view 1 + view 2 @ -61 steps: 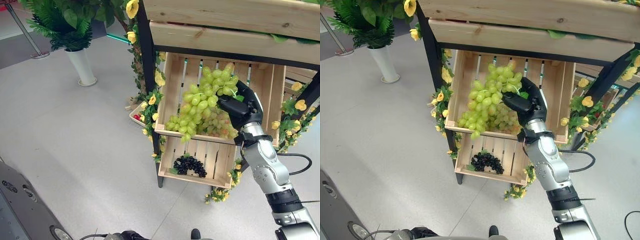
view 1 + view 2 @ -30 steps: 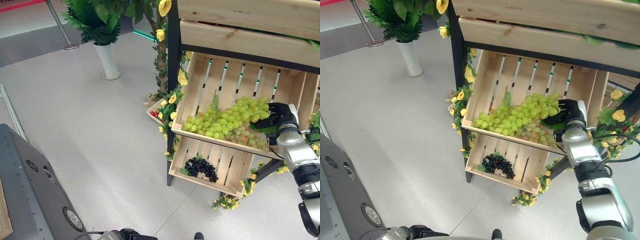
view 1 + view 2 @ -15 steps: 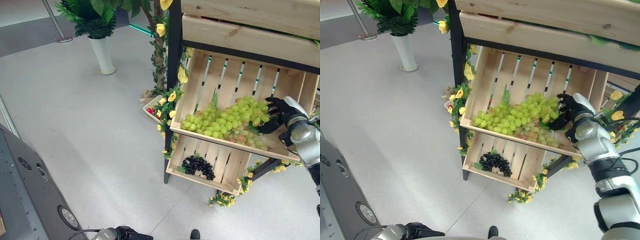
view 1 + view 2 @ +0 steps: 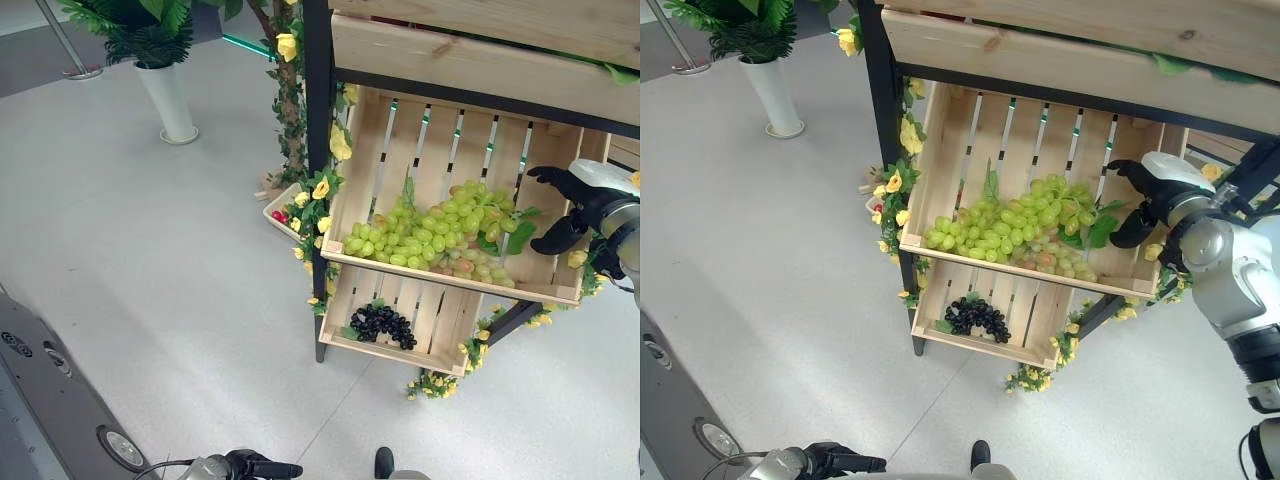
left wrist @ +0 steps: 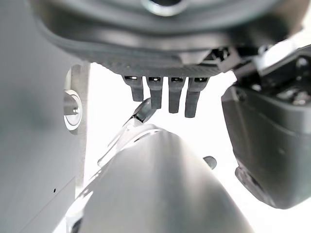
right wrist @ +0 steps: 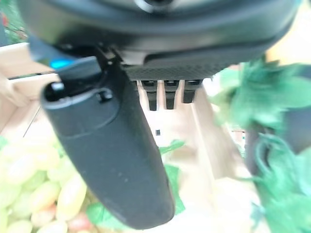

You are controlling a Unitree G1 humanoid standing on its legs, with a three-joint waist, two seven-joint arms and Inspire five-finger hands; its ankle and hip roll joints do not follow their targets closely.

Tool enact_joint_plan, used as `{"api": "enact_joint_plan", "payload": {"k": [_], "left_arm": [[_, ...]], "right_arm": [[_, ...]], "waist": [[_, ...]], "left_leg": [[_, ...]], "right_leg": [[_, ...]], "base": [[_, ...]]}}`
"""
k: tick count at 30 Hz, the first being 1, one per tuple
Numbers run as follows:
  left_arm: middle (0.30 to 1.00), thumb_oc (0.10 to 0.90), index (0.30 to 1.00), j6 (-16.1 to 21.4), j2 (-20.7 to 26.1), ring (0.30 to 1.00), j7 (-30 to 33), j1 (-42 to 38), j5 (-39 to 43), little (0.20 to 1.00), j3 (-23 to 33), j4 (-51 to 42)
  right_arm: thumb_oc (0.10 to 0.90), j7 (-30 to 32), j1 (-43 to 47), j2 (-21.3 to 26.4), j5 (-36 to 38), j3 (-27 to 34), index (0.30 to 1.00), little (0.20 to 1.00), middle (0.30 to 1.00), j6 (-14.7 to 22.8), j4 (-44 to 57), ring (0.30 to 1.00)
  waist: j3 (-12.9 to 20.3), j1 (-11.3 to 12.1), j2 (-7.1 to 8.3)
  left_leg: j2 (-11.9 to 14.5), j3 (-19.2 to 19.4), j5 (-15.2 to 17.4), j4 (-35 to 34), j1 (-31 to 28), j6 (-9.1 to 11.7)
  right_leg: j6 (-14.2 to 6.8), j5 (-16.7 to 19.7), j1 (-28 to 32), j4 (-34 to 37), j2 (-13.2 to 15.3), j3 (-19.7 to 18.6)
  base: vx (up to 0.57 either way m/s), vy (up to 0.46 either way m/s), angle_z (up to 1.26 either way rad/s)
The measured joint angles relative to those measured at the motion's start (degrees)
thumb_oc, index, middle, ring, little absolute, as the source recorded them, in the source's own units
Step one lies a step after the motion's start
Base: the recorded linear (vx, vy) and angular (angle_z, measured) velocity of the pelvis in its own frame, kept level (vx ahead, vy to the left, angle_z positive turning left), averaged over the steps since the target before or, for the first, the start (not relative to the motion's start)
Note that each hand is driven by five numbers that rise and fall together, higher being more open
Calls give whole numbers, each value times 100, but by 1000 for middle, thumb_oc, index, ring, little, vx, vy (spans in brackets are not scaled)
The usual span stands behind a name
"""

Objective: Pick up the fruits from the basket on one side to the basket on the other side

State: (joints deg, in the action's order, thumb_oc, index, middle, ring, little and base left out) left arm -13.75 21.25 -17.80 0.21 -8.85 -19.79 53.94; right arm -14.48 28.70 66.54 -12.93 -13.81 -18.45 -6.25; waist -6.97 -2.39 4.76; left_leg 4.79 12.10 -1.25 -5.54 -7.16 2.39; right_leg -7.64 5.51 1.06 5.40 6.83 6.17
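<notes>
The green grape bunch (image 4: 440, 235) lies in the upper wooden crate (image 4: 545, 285) at centre right of the frame. The right robot hand (image 4: 565, 205), at the right edge, is spread wide and holds nothing. Dark grapes (image 4: 380, 323) rest in the lower crate (image 4: 440, 350). Judged: one bunch placed; further transfers unclear.

Pale unfinished slatted wood, matt with visible grain, for the upper crate (image 4: 560, 275) and the lower crate (image 4: 455, 345), set in a matt black frame (image 4: 318, 120). Smooth, slightly glossy skins on the green grapes (image 4: 430, 232), darker sheen on the black grapes (image 4: 380, 323), cloth-like matt petals on the yellow flowers (image 4: 320, 190). Matt dark plastic with a white cover on the right hand (image 4: 570, 205), smooth white vase (image 4: 165, 100), smooth pale grey floor (image 4: 150, 260) with faint sheen.
</notes>
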Motion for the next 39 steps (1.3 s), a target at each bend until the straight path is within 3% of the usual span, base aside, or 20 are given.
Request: {"api": "enact_joint_plan", "payload": {"k": [7,10,13,18,21,23,25,28,34,36,39], "left_arm": [[900,800,900,-22,3,900,8,100,-31,900,78,7],[900,800,900,12,2,900,11,139,-58,900,157,55],[900,800,900,92,-7,900,47,147,-56,900,161,162],[900,800,900,232,-36,900,161,185,-50,900,159,351],[900,800,900,299,-99,900,243,192,-46,900,163,473],[900,800,900,302,-153,900,276,192,-42,900,158,472],[900,800,900,302,-263,900,362,203,-35,900,119,504],[900,800,900,350,-354,900,404,210,22,900,10,515],[900,800,900,350,-385,900,498,205,96,900,-13,541],[900,800,900,345,-382,900,526,196,185,900,-8,543],[900,800,900,318,-371,900,556,218,193,900,-7,549]], "right_arm": [[800,88,-683,-149,1936,865,900,900,900,-24,700,900],[800,134,-1054,-940,3073,1285,900,900,900,6,946,900],[800,269,-1193,-1337,3606,1319,900,900,900,13,974,900],[800,400,-1522,-2038,4484,1569,900,900,900,367,987,900],[800,415,-1815,-2706,5113,1677,900,900,900,703,1138,900],[800,408,-1957,-2993,5554,1669,900,900,900,764,1278,900],[800,347,-2099,-3568,6031,1523,900,900,900,858,1355,900],[800,23,-2224,-3905,6589,1185,900,900,900,1106,1357,900],[800,-299,-2243,-4358,6767,593,900,900,900,1509,1350,900],[800,-293,-2241,-4423,6476,558,900,900,900,1630,1350,900],[800,-130,-2233,-4322,5599,590,900,900,900,1806,1350,900]], "waist": [[-1,-44,14],[5,-127,47],[6,-154,44],[15,-174,48],[68,-187,19],[92,-184,-16],[178,-176,-57],[226,-135,-97],[341,37,-119],[353,176,-111],[359,180,-101]], "left_leg": [[-9,99,16,0,-11,23],[-12,101,17,0,-14,23],[-13,117,17,0,-24,22],[-11,135,13,0,-38,28],[-9,136,11,-1,-38,32],[-12,136,12,0,-37,31],[-11,136,11,-1,-34,32],[-18,128,9,-1,-27,32],[-21,91,1,0,-12,40],[-31,69,-1,0,0,41],[-36,56,0,0,11,38]], "right_leg": [[-8,9,-46,-22,-4,-107],[-8,10,-44,-21,-3,-106],[-10,12,-43,-22,-3,-114],[-9,13,-41,-22,-5,-114],[-8,14,-43,-21,-7,-112],[-9,15,-43,-22,-3,-112],[-9,14,-45,-22,-4,-110],[-10,14,-44,-22,6,-101],[-10,11,-43,-20,17,-67],[-12,12,-43,-22,29,-46],[-15,14,-42,-23,39,-24]], "base": [[2,16,-7],[0,0,0],[0,11,-2],[1,3,-1],[0,0,0],[0,0,0],[-1,33,0],[-1,22,1],[-7,17,3],[-24,21,6],[-8,6,2]]}}
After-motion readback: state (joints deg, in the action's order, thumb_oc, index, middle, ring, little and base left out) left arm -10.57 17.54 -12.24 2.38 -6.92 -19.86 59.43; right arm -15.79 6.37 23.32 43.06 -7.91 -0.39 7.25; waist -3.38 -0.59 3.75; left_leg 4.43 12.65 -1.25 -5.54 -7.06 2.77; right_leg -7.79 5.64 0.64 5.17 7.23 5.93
